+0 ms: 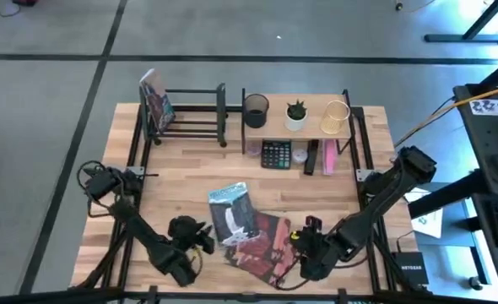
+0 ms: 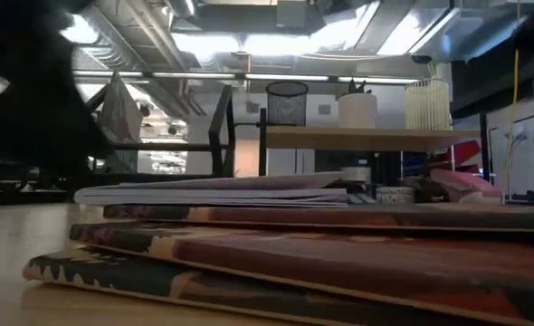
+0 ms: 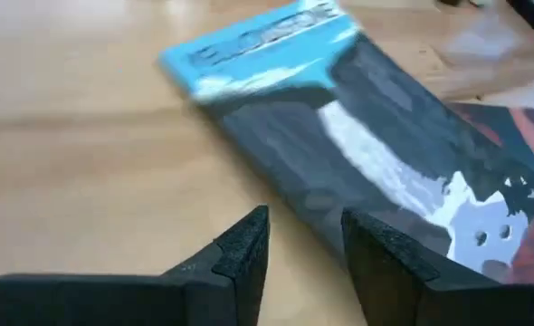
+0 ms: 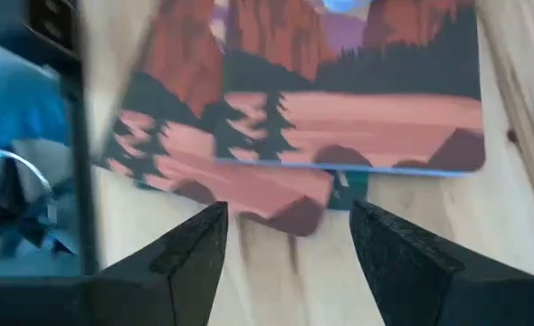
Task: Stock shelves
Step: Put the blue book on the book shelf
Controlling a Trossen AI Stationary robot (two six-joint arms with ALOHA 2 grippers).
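Four thin books lie fanned in a loose pile near the front edge of the bench, about midway along it: a blue-and-black book [image 1: 231,213] on top, its far end pointing toward the shelves, and three red landscape books [image 1: 266,245] beneath it, reaching toward the front right. They look light, flat and somewhat flexible, with glossy covers that would likely slip under a pinch from above; the better hold is probably on an overhanging edge or corner, where a finger can get underneath.

The left gripper [image 3: 305,249] sits low at the blue-and-black book's left long edge, fingers parted a little and holding nothing. The right gripper [image 4: 290,244] faces the red books from the front right, fingers spread wide and empty, just short of a corner.

Along the back edge stand the black book rack [image 1: 190,114], at the left with one book [image 1: 155,101] already upright in it, and the wooden shelf [image 1: 304,122], carrying a mesh cup [image 1: 256,110], a potted plant [image 1: 296,114] and a wire holder [image 1: 336,116], with a calculator [image 1: 275,154] in front.
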